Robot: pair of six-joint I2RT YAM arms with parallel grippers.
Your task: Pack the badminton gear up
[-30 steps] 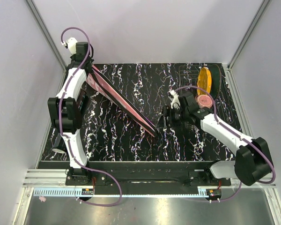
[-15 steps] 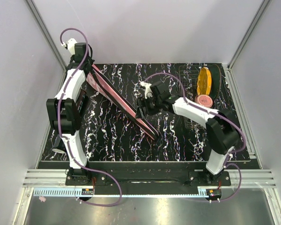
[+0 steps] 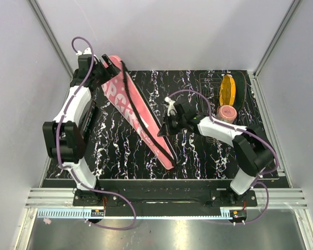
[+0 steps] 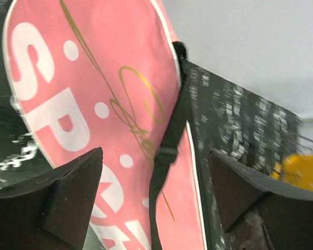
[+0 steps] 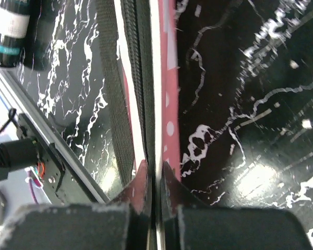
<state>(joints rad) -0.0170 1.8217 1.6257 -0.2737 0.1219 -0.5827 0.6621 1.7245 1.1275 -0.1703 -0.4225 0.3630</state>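
The left gripper [image 3: 110,63] stood wide open in the upper left of the top view. It hung over the fat end of the long pink fabric cover [image 3: 130,112] and held nothing. In its own camera the pink cover showed in the gap between its two dark fingers [image 4: 68,192]. I could not tell if they touched it.

The right gripper [image 3: 163,131] was squeezed tight in the middle of the top view. It pinched the thin edge of the cover (right by a dark ribbed line that looked like a zip).

The cover slanted over the black table with white streaks [image 3: 198,151], from the upper left down to the lower middle. A black strap [image 4: 167,151] ran along it.

The big white letters were cut off in the left wrist view, which was blurry. A black tube with a white and teal band [image 5: 8,36] peeked in at the upper left of the right wrist view, cut off by the edge. A yellow oval disc [image 3: 227,89] and a small pink cup [image 3: 227,111] sat at the upper right.
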